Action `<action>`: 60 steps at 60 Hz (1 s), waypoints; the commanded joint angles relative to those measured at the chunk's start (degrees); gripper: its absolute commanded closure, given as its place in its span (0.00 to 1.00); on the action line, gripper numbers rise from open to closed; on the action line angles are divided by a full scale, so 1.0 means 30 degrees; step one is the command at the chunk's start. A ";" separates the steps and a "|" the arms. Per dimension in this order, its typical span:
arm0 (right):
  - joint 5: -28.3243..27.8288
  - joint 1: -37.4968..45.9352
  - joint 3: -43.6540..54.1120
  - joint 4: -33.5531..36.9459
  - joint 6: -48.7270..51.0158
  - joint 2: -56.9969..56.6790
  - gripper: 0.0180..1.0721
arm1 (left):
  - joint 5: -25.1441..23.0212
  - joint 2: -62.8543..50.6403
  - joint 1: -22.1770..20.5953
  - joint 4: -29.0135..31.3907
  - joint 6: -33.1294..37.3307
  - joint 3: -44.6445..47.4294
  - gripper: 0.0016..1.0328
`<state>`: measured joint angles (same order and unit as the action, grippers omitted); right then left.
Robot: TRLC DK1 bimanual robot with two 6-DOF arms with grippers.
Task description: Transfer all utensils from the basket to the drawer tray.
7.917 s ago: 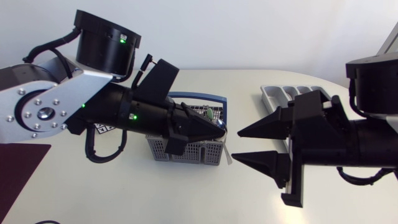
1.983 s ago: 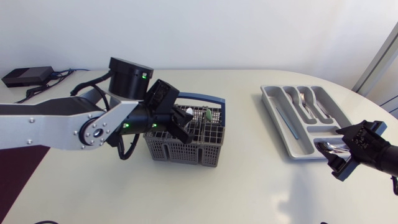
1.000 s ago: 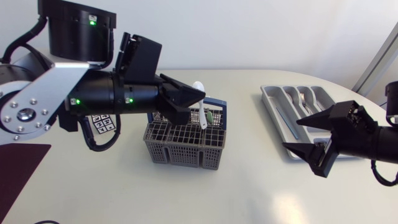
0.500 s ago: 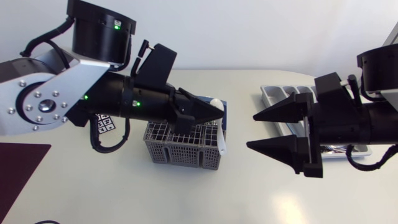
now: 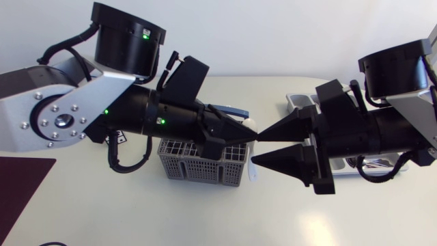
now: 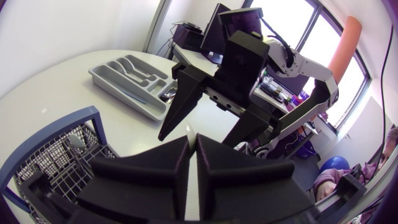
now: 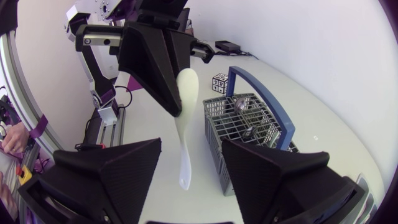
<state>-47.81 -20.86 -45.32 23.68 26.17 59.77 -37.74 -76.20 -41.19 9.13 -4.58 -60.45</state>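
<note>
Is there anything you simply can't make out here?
Drawer tray: head view, right arm covers most; contents uncountable.
Basket: head view, left arm hides its top.
White spoon: left wrist view, only a sliver between the left hand's fingers.

- Robotics lab bench.
- Left arm (image 5: 61,116) and right arm (image 5: 403,130) above one plain white table (image 5: 171,212).
- Black-and-white marker cube (image 7: 219,81) on it, near the cutlery basket (image 7: 245,124).

No print can be read — anywhere — here.
</note>
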 commanded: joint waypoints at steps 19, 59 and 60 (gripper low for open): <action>-0.0088 -0.0663 -0.0098 -0.0628 -0.0902 0.0380 0.76 | -0.0400 -0.0614 -0.0274 -0.0112 -0.0407 -0.0770 0.97; 0.0381 -0.0839 0.0546 -0.0101 -0.0697 0.0644 0.94 | -0.0019 -0.0614 0.0546 -0.0493 -0.0905 -0.2146 0.34; 0.0469 -0.0810 0.0576 -0.0042 -0.0639 0.0644 0.94 | 0.0098 -0.0585 0.0634 -0.0493 -0.0905 -0.2205 0.34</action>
<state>-46.96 -23.27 -44.97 22.57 25.04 61.06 -37.65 -77.67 -40.36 8.34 -5.78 -64.75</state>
